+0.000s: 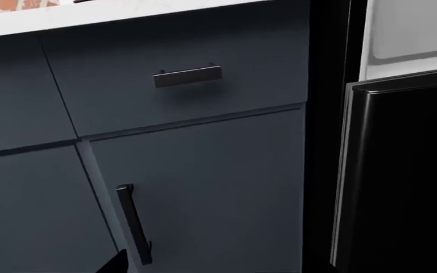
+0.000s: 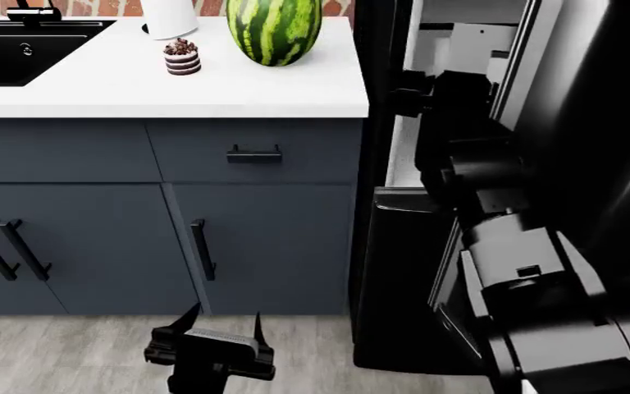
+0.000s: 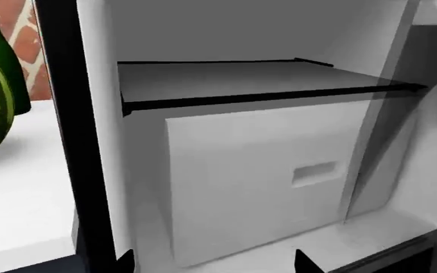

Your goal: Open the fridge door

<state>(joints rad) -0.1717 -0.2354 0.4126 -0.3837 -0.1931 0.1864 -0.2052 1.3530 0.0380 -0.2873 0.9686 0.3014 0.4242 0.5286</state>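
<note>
The fridge door [image 2: 617,115] is the glossy black panel at the far right of the head view. It stands swung open, showing its pale grey inner edge [image 2: 538,57]. My right arm reaches through the gap, and my right gripper [image 2: 394,94] is at the front of the white fridge interior. In the right wrist view that gripper [image 3: 214,263] is open and holds nothing, facing a white bin [image 3: 256,182] under a dark shelf [image 3: 256,85]. My left gripper [image 2: 225,328] hangs open low in front of the slate-blue cabinets. Only one fingertip [image 1: 116,263] shows in the left wrist view.
A white countertop [image 2: 96,90] carries a watermelon [image 2: 275,29], a small chocolate cake [image 2: 181,57] and a black sink [image 2: 20,45]. Below are a drawer with a bar handle [image 2: 255,154] and cabinet doors with vertical handles [image 2: 203,249]. The fridge's lower black drawer front [image 2: 403,271] is beside them.
</note>
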